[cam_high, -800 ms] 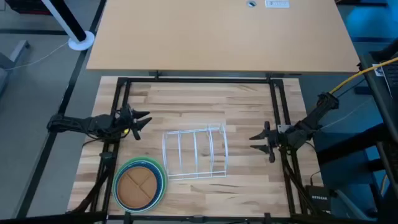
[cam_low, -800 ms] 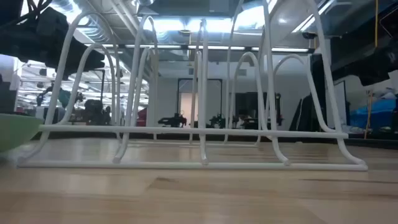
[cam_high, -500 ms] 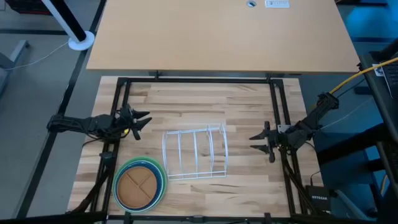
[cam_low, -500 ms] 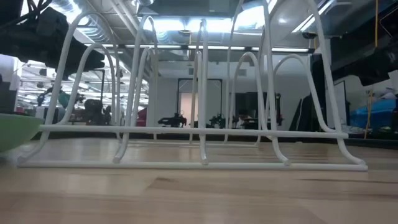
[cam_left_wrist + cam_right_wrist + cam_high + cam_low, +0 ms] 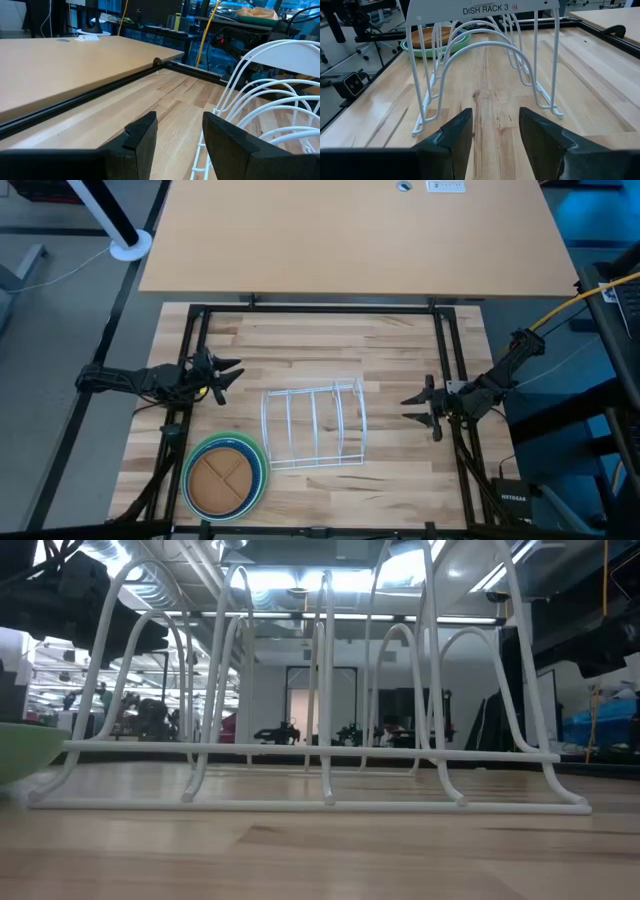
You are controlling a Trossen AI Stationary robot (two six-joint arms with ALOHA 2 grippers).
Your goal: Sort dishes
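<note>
High view showed stacked round plates [image 5: 226, 477], tan-brown divided one on top, at 7 o'clock off the empty white wire rack [image 5: 314, 426], both left gripper [image 5: 229, 373] and right gripper [image 5: 414, 408] spread empty; likely stiff, slippery, best pinched at rim.

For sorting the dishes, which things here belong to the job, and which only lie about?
Job: stack of plates, tan divided plate on top, blue and green rims beneath; white wire rack, empty.

Not part: second tabletop behind.
</note>
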